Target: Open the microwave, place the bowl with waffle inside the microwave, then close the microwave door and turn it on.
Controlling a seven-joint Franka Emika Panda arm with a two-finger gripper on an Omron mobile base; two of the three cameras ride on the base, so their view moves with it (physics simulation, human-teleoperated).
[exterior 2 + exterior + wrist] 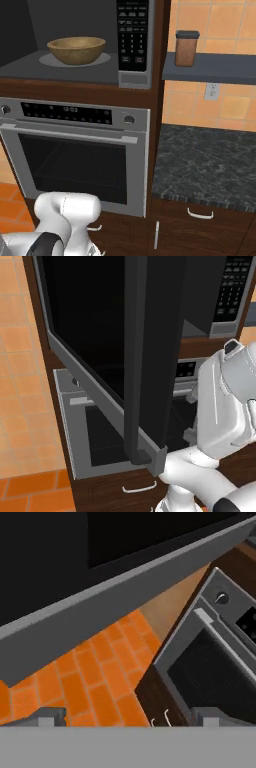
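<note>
The bowl [76, 49] sits inside the microwave [134, 75]; its door [100, 346] hangs open, unshut; the claw [128, 718] gapes empty.

Bowl [76, 49] on microwave [75, 65] floor; jar [186, 48] on shelf [220, 67].

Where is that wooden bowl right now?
In the right base view, the bowl sits inside the open microwave, left of its keypad and above the oven.

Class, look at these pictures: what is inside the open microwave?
A round tan wooden bowl sits on the pale round turntable inside the silver-grey microwave. The bowl's rim hides its contents.
</note>
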